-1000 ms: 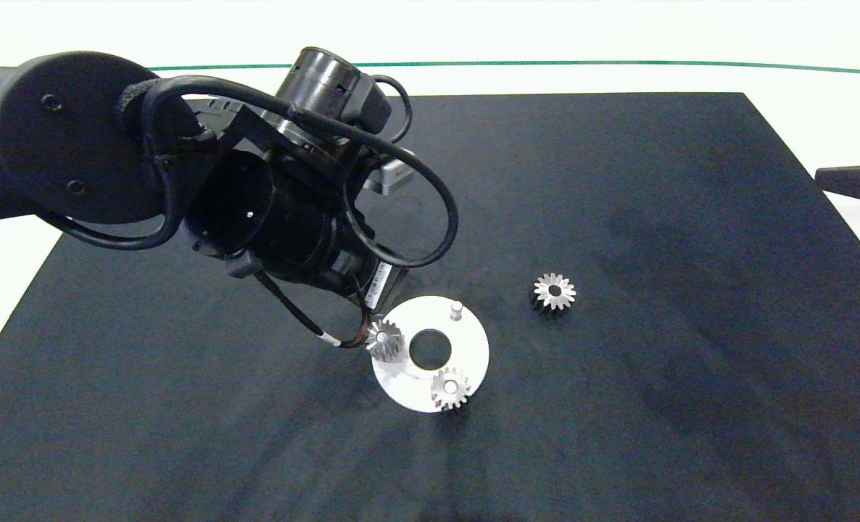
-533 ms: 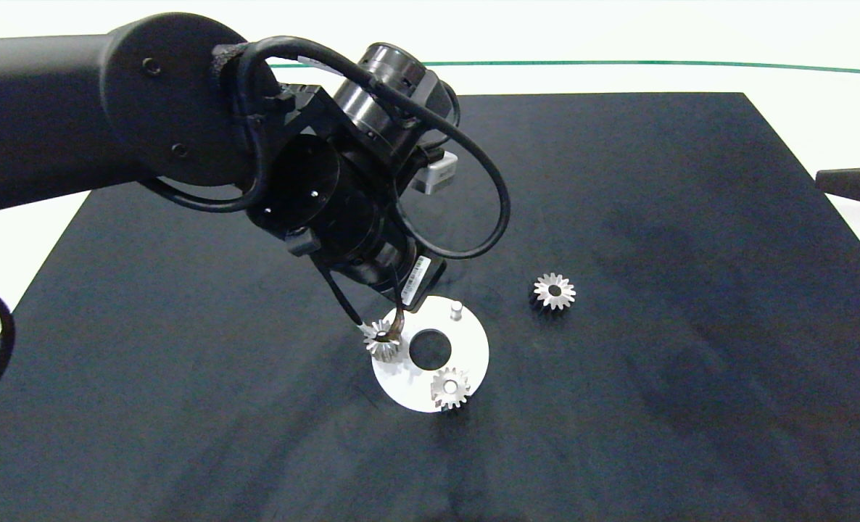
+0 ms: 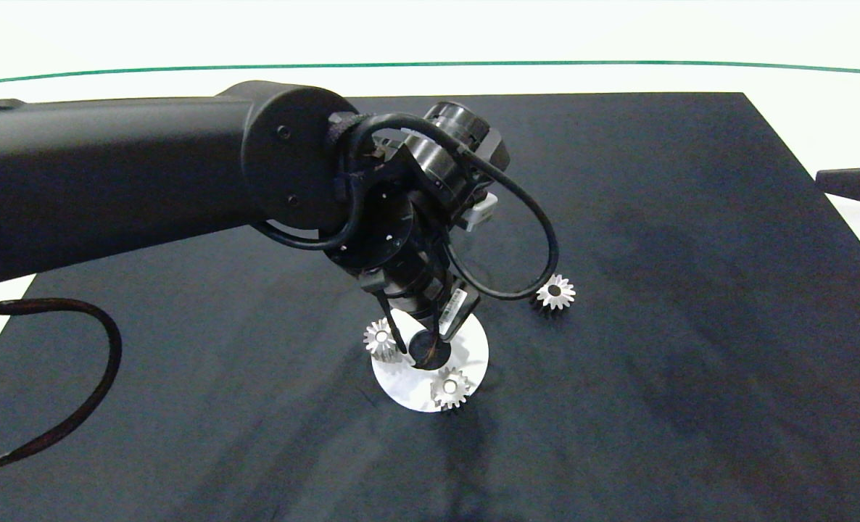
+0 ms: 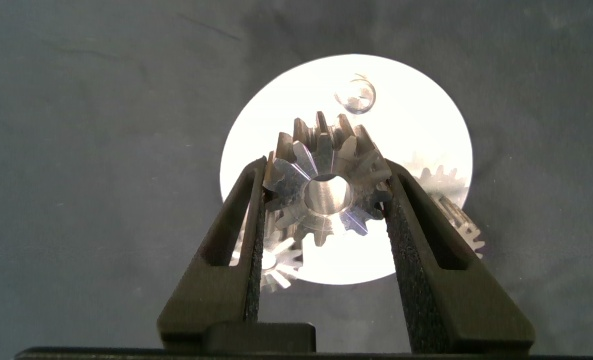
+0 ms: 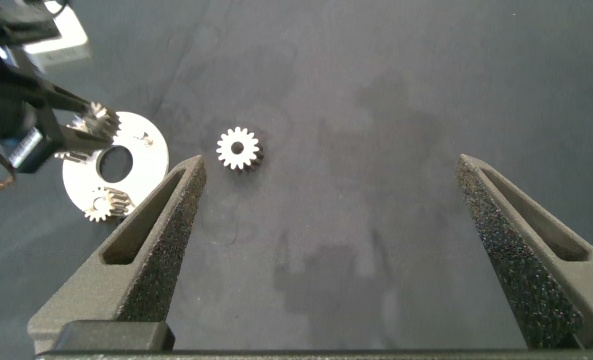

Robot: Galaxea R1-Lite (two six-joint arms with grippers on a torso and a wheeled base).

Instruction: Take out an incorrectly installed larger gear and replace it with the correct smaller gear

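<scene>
My left gripper [image 4: 324, 192] is shut on a smaller gear [image 4: 324, 185], held by its teeth just above the white disc [image 4: 421, 115]. A bare peg [image 4: 356, 93] stands on the disc just beyond the held gear. From above, the left gripper [image 3: 423, 342] hangs over the disc's [image 3: 473, 355] middle and hides the peg. Two more small gears sit on the disc, one at its left [image 3: 381, 338] and one at its front [image 3: 450, 388]. The larger gear [image 3: 554, 291] lies flat on the mat to the disc's right. My right gripper [image 5: 331, 165] is open, high above the mat.
A black mat [image 3: 691, 399] covers the table, with the pale table edge and a green line behind it. The right arm [image 3: 854, 185] pokes in at the right edge. A cable [image 3: 96, 391] from the left arm loops over the mat's front left.
The left arm has swung right and down, from beside the disc's left gear to over the disc's middle. The peg is now hidden from above. The gears on the disc and mat have not moved.
</scene>
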